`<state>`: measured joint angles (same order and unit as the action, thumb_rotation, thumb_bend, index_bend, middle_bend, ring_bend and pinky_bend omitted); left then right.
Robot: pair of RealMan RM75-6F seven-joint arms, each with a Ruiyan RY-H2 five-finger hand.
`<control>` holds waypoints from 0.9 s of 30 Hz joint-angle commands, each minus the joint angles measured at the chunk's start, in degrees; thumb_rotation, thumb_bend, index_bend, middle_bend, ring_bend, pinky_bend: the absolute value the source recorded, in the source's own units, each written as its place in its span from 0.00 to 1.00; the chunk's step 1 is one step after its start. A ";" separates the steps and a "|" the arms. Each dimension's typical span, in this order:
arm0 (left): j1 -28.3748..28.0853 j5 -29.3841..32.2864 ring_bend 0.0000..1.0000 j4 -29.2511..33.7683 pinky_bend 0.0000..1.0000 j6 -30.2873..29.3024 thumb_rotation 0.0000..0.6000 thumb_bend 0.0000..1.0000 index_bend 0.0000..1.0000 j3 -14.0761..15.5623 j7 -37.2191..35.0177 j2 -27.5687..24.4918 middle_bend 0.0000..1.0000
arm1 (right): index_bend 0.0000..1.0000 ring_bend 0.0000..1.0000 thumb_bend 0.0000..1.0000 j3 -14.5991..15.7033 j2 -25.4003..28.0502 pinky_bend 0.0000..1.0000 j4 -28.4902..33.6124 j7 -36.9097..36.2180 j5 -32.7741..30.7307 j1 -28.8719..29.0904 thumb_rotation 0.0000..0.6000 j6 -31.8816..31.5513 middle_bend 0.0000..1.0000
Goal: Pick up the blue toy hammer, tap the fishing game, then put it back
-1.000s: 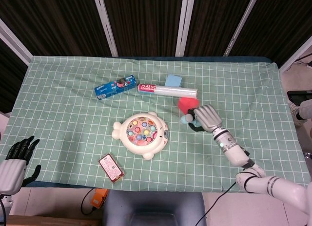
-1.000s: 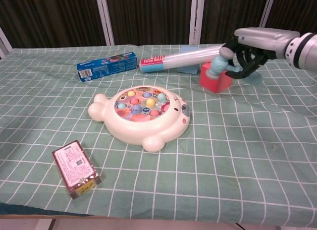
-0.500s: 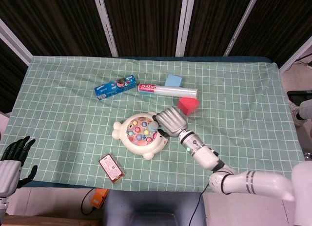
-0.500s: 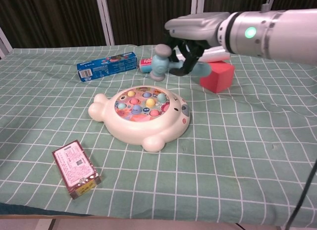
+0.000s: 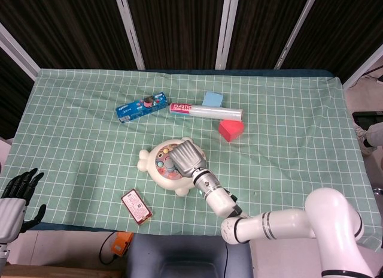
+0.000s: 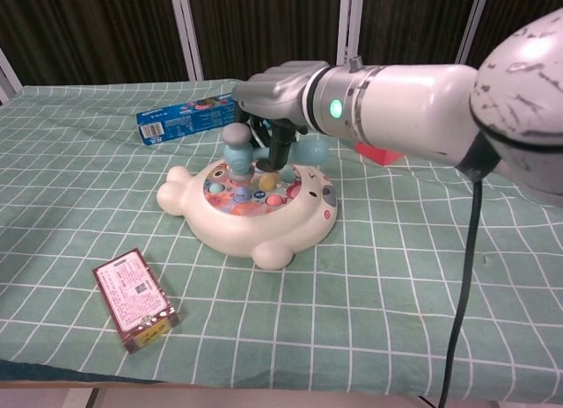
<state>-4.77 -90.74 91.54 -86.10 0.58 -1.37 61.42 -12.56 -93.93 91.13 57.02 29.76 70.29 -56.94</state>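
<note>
Right hand point(image 5: 185, 156) of mine sits over the fishing game point(image 5: 157, 170) in the head view, its grey back covering the middle of the cream, fish-shaped toy, while the blue toy hammer point(image 5: 170, 165) shows only as a small grey-blue patch at the hand's left edge. My left hand point(image 5: 14, 197) hangs at the lower left corner, off the table point(image 5: 72, 110) with its green checked cloth; it holds nothing and its dark fingers point up, slightly apart. Farther back lie a blue box point(image 5: 141, 106), a plastic wrap roll point(image 5: 206, 111) with a light blue block point(image 5: 212, 99) behind it, and a red block point(image 5: 230, 130) just in front of the roll's right end. A small red box point(image 5: 136, 207) lies near the front edge.

From the chest view, my right hand point(image 6: 280, 96) is clamped around the hammer's pale blue handle, fingers curled under it. The blue toy hammer point(image 6: 237, 149) points its head down, the striking face touching or just above the coloured pegs on the left part of the fishing game point(image 6: 255, 219); I cannot tell which. The blue box point(image 6: 180, 117) lies behind, the red block point(image 6: 380, 153) peeks out under my forearm, and the small red box point(image 6: 135, 298) lies near the front left.
</note>
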 commanded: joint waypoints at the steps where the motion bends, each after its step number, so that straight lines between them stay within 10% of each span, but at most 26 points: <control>1: 0.06 -0.08 0.00 0.03 0.10 -0.12 1.00 0.42 0.00 0.01 0.02 -0.01 0.00 | 0.95 0.70 0.60 0.34 -0.27 0.71 -0.46 0.30 -0.93 0.53 1.00 -0.31 0.69; 27: 0.33 -0.29 0.00 -0.04 0.10 -0.58 1.00 0.41 0.00 -0.01 -0.36 -0.09 0.00 | 0.94 0.70 0.60 2.71 -2.36 0.71 -4.51 -0.05 -4.80 2.40 1.00 0.40 0.69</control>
<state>-4.44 -91.04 91.49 -86.67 0.57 -1.73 61.33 -9.88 -96.32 86.64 57.02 24.92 72.71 -56.55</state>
